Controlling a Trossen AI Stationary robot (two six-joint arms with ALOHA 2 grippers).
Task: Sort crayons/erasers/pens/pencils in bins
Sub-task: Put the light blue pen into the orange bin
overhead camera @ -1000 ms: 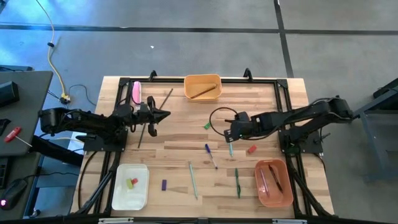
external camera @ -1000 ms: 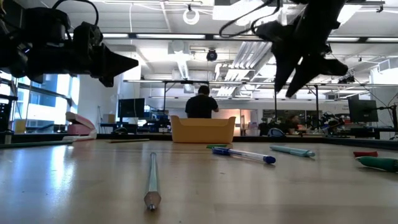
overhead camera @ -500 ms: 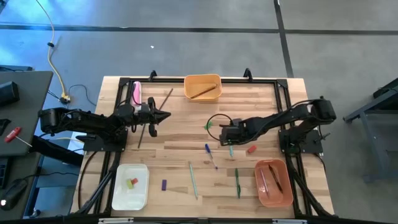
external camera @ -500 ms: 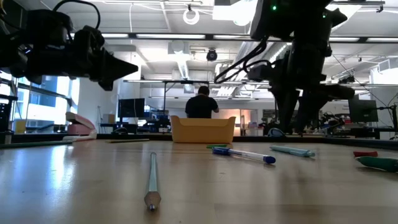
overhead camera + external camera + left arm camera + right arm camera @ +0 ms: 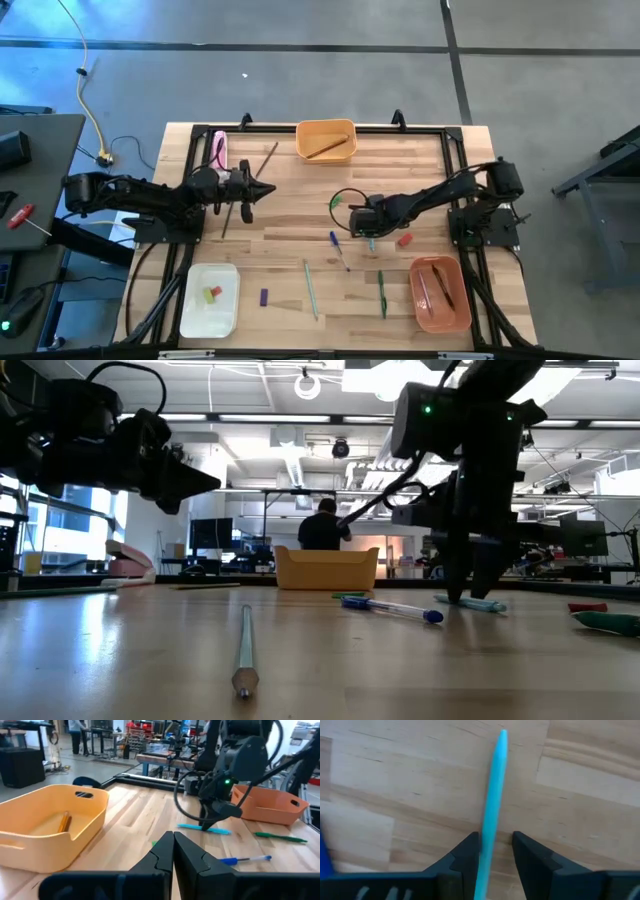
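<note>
A teal pen lies flat on the table right of centre. My right gripper points down over it, open, one finger on each side of the shaft and a gap showing on one side. In the low view its fingertips reach table height at the pen. My left gripper is shut with nothing in it and hovers level over the table's left part. The yellow-orange bin holds a pencil, the salmon bin holds long sticks, and the white bin holds crayons.
A blue pen, a pale teal pencil and a green pen lie near the front. A red crayon, a green one and a purple one lie loose. A pink bar and dark pencils lie far left.
My right gripper has come down toward the table and a little toward its near edge, and its fingers now stand around the teal pen. The pen has not moved.
</note>
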